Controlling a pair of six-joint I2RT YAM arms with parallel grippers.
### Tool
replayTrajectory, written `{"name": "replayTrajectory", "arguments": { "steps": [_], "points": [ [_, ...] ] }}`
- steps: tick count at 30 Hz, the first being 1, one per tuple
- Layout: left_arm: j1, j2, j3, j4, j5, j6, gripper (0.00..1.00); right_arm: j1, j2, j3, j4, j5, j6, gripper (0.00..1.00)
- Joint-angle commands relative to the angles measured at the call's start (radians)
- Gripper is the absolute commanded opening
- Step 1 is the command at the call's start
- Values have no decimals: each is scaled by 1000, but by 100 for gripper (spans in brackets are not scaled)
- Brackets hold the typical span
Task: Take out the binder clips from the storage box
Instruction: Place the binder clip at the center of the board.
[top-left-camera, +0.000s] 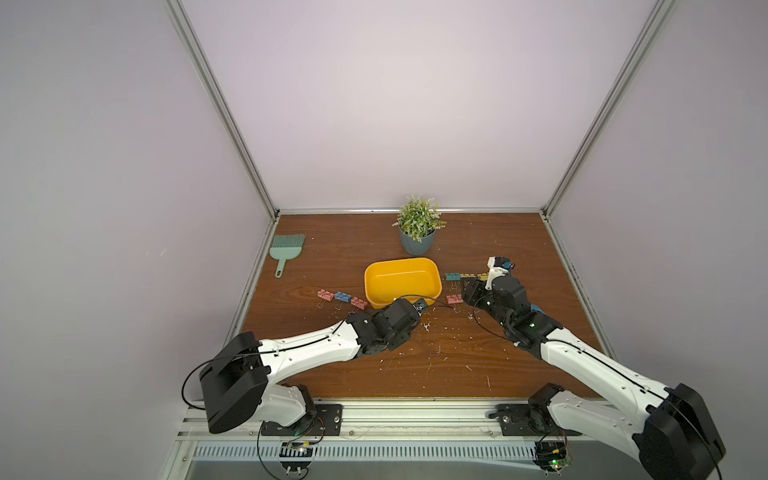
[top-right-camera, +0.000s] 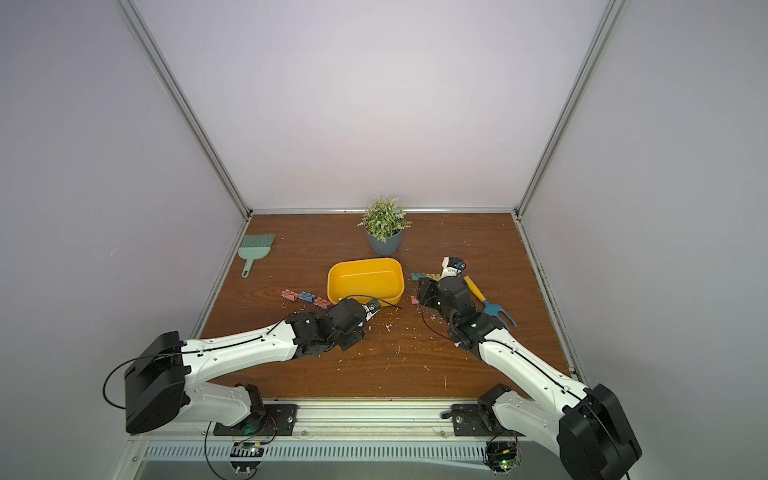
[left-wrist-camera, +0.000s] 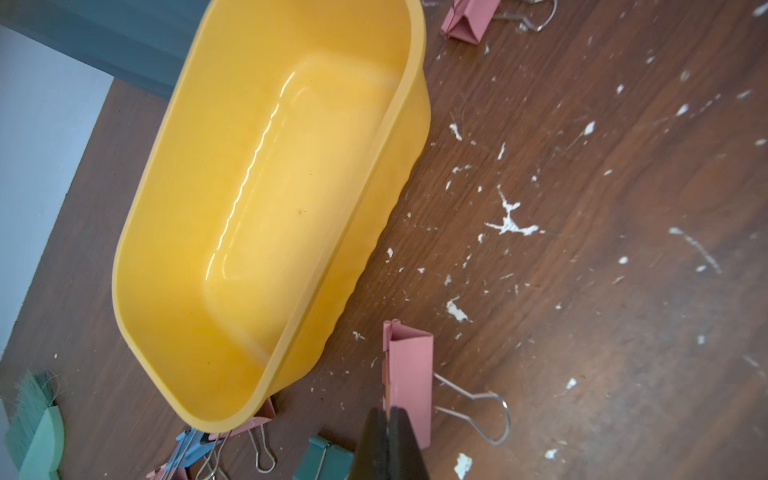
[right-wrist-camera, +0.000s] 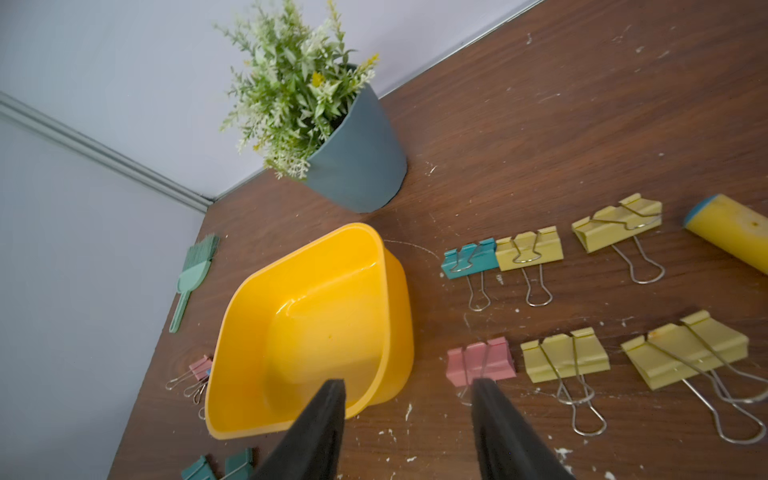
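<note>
Scuffed wooden table (top-left-camera: 415, 374) we are viewing from above, yellow storage box (top-left-camera: 401, 276) sitting mid-table, right gripper (right-wrist-camera: 407, 384) hanging half-spread, gripping nothing, left gripper (left-wrist-camera: 390, 415) pinching a pink clip (left-wrist-camera: 411, 365), contact point proving hard for us to make out, other binder clips (right-wrist-camera: 565, 359) lying outside, flanking the box.

In both top views the right arm (top-left-camera: 582, 353) hides most of the yellow binder clips (right-wrist-camera: 565, 359) beside it.

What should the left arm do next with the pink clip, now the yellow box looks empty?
Probably lower the pink clip onto the table beside the storage box and open the left gripper. That gripper is shut on the clip's edge, outside the box, and neither wrist view shows any clip inside, so this seems the last to set down.
</note>
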Motion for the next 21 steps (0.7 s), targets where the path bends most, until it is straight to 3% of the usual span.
{"name": "replayTrajectory", "arguments": {
  "steps": [1,6,13,15,17,21],
  "points": [
    [-5,54,42,-40,-14,43,8,-29,-36,-10,1,-22,31,55],
    [-13,134,74,-60,-12,51,13,-76,-56,-13,-15,-26,13,56],
    [-14,121,97,-124,53,28,39,-146,-63,33,-74,9,-82,58],
    [-13,54,93,-106,100,21,46,-168,-58,57,-93,44,-148,64],
    [-14,-28,80,-57,119,7,59,-187,-39,81,-101,111,-234,71],
    [17,-199,12,121,-1,-18,88,-214,27,106,-53,319,-424,94]
  ]
}}
